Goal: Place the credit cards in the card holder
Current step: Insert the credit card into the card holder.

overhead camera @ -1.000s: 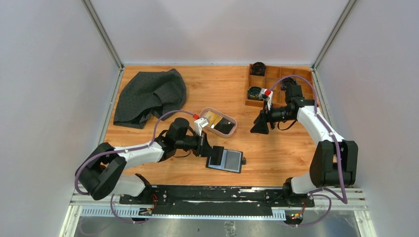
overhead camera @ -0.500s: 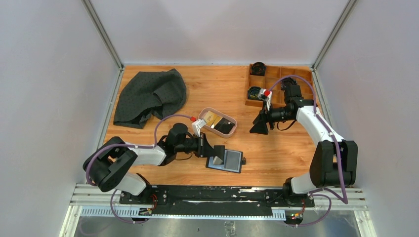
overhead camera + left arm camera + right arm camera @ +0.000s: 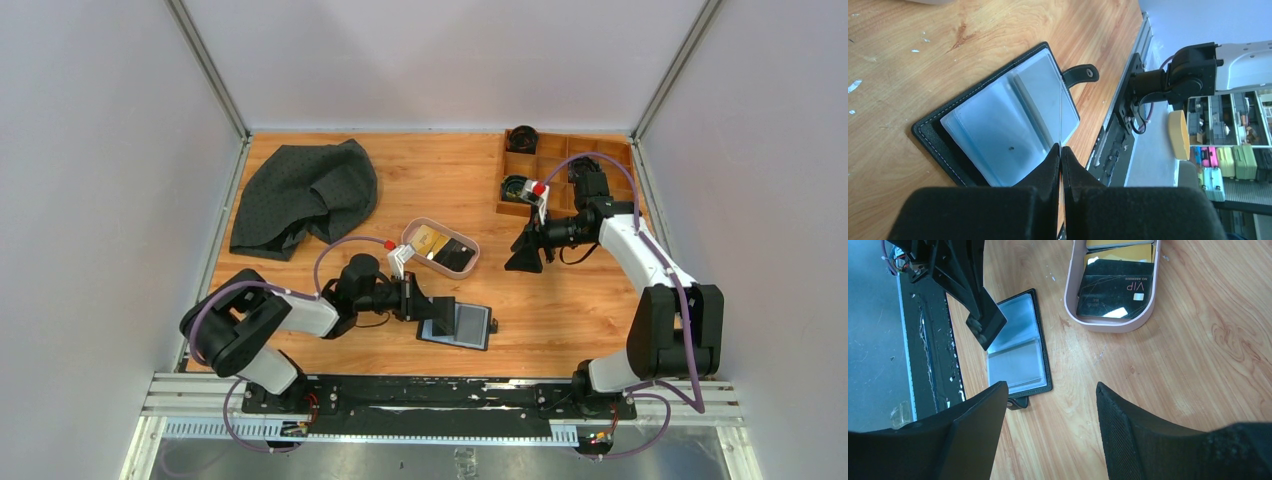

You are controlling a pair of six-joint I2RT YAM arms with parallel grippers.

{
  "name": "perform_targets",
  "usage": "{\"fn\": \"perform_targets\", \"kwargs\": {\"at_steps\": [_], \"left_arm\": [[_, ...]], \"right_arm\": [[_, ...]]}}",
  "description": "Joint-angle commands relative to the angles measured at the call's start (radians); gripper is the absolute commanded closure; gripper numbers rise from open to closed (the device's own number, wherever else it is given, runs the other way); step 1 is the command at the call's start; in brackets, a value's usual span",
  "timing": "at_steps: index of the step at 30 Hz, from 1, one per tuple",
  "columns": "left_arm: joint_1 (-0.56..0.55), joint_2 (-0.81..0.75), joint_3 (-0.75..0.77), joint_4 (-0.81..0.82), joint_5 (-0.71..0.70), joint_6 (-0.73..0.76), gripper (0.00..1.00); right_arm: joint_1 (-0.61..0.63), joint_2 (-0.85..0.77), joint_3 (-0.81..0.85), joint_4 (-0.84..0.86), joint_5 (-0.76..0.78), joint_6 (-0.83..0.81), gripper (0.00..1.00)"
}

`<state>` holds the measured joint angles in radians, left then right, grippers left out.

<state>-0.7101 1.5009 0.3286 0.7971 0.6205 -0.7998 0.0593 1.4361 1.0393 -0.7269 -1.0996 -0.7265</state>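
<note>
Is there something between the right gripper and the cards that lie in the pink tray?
Nothing visible. The right gripper is open with only table between it and the tray; the black cards lie uncovered. The left gripper, holding another card, is aside over the card holder.

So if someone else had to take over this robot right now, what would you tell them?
Left gripper: shut on a thin card, held edge-on over the open wallet.
Right gripper: open, empty, hovering over the table, right of the tray.
In the tray: several gold and black cards.
Done: wallet lies open; no card clearly in a pocket.
Left: slide the held card in, then the tray's cards.
</note>
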Motion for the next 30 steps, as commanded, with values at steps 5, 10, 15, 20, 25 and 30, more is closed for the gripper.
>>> {"fn": "perform_targets", "kwargs": {"at_steps": [5, 10, 15, 20, 25, 30], "left_arm": [[-0.008, 0.064, -0.015, 0.11, -0.04, -0.046, 1.0], [-0.008, 0.119, -0.019, 0.186, -0.059, -0.088, 1.0], [-0.008, 0.2, -0.033, 0.309, -0.055, -0.139, 1.0], [-0.008, 0.214, -0.036, 0.28, -0.069, -0.121, 1.0], [-0.008, 0.188, -0.03, 0.193, -0.083, -0.073, 1.0], [-0.008, 0.195, -0.023, 0.163, -0.082, -0.061, 1.0]], "right_arm": [[0.016, -0.005, -0.013, -0.027, -0.022, -0.021, 0.31], [0.017, -0.003, -0.014, -0.027, -0.025, -0.022, 0.31], [0.019, -0.003, -0.013, -0.028, -0.023, -0.024, 0.31], [0.02, -0.001, -0.013, -0.028, -0.022, -0.025, 0.31], [0.022, 0.001, -0.013, -0.029, -0.022, -0.025, 0.31], [0.022, 0.0, -0.013, -0.031, -0.022, -0.026, 0.31]]}}
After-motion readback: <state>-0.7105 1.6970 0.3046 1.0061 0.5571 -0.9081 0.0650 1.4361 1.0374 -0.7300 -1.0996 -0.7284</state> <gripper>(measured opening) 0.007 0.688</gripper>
